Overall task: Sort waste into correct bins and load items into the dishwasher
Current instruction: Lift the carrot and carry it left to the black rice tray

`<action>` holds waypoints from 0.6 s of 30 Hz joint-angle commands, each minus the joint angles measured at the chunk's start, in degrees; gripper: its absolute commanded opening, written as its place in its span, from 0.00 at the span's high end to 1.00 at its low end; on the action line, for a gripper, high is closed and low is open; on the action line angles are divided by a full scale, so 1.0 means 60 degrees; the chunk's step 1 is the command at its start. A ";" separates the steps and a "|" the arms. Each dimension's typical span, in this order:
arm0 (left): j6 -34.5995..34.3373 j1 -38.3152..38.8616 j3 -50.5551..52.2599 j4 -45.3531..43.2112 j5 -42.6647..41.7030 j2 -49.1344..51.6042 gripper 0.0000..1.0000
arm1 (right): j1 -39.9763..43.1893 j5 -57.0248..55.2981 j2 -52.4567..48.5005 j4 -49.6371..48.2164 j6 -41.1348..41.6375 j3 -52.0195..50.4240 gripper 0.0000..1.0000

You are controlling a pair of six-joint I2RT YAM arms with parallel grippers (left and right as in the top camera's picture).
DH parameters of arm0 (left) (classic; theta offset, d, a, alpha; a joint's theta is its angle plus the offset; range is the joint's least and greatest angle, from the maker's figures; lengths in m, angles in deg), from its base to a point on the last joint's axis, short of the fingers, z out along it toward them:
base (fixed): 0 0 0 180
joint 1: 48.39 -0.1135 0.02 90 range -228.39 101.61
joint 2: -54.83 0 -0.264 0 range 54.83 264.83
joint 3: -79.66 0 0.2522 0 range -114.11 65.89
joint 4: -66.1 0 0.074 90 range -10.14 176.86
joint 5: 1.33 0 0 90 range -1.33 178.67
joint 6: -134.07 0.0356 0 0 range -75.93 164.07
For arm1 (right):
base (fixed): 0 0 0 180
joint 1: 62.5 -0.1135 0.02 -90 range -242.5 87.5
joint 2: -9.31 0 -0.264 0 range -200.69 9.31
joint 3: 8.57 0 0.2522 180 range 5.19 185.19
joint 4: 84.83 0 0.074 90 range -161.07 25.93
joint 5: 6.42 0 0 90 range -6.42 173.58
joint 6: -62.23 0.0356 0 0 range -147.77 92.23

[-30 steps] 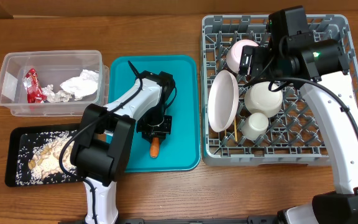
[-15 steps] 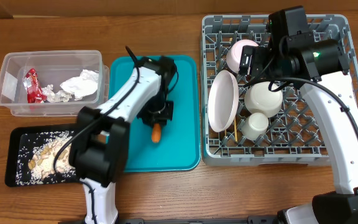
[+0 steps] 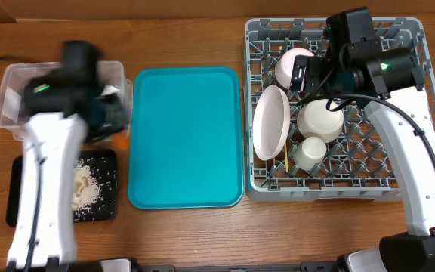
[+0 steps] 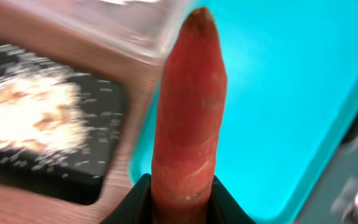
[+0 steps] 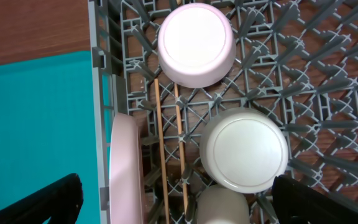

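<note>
My left gripper (image 4: pixel 179 186) is shut on the thick end of an orange carrot (image 4: pixel 188 106), which points away from the camera. The overhead view shows this gripper (image 3: pixel 110 125), blurred, over the gap between the clear tub (image 3: pixel 17 79), the black tray (image 3: pixel 100 193) and the teal tray; an orange bit of the carrot (image 3: pixel 120 139) shows beside it. The black tray holds rice scraps (image 4: pixel 30 118). My right gripper (image 5: pixel 176 186) hangs open above the grey dish rack (image 3: pixel 406 162), over the plate (image 5: pixel 124 168), two upturned bowls (image 5: pixel 196 43) (image 5: pixel 244 149), a cup (image 5: pixel 222 208) and the chopsticks (image 5: pixel 160 137).
The teal tray (image 3: pixel 186 136) lies between the bins and the rack with nothing on it. The left arm hides most of the clear tub's contents. The tub's corner (image 4: pixel 135 28) sits just left of the carrot tip.
The left arm has lifted the carrot off the teal tray and swung left to the tub and black tray. The right arm has not moved.
</note>
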 commanded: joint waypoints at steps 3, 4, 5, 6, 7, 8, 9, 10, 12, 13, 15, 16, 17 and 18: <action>-0.0648 -0.2109 0.1257 -0.0259 -0.0503 -0.0965 0.96 | 0.0011 -0.0062 -0.0011 -0.0051 0.0015 -0.0033 0.00; -0.0703 -0.2412 0.1530 -0.0419 -0.0634 -0.1053 0.96 | 0.0011 -0.0062 -0.0011 -0.0051 0.0015 -0.0033 0.00; -0.0787 -0.2739 0.1880 -0.0645 -0.0772 -0.1140 0.96 | 0.0015 -0.0062 -0.0011 -0.0051 0.0011 -0.0033 0.00; -0.0867 -0.3089 0.2317 -0.0954 -0.0918 -0.1195 0.96 | 0.0011 -0.0062 -0.0011 -0.0051 0.0011 -0.0033 0.00; -0.0951 -0.3330 0.2626 -0.1188 -0.0994 -0.1202 0.96 | 0.0015 -0.0062 -0.0011 -0.0051 0.0015 -0.0033 0.00; -0.1071 -0.3610 0.3024 -0.1497 -0.1016 -0.1198 0.96 | 0.0015 -0.0062 -0.0011 -0.0051 0.0011 -0.0033 0.00; -0.1246 -0.3883 0.3446 -0.1847 -0.1042 -0.1198 0.96 | 0.0011 -0.0062 -0.0011 -0.0051 0.0015 -0.0033 0.00; -0.1475 -0.4149 0.3869 -0.2204 -0.1056 -0.1198 0.96 | 0.0015 -0.0062 -0.0011 -0.0051 0.0015 -0.0033 0.00; -0.1887 -0.4699 0.4648 -0.2940 -0.1082 -0.1198 0.96 | 0.0011 -0.0062 -0.0011 -0.0051 0.0015 -0.0033 0.00; -0.2022 -0.4983 0.5005 -0.3319 -0.1122 -0.1198 0.96 | 0.0011 -0.0062 -0.0011 -0.0051 0.0015 -0.0033 0.00; -0.2320 -0.5581 0.5588 -0.3960 -0.1370 -0.1198 0.96 | 0.0011 -0.0062 -0.0011 -0.0055 0.0015 -0.0033 0.00; -0.2470 -0.5883 0.5836 -0.4237 -0.1614 -0.1198 0.96 | 0.0015 -0.0062 -0.0011 -0.0051 0.0015 -0.0033 0.00; -0.2579 -0.6196 0.6051 -0.4499 -0.1920 -0.1198 0.96 | 0.0011 -0.0062 -0.0011 -0.0051 0.0011 -0.0033 0.00; -0.2656 -0.6495 0.6255 -0.4794 -0.2262 -0.1198 0.96 | 0.0011 -0.0062 -0.0011 -0.0051 0.0015 -0.0033 0.00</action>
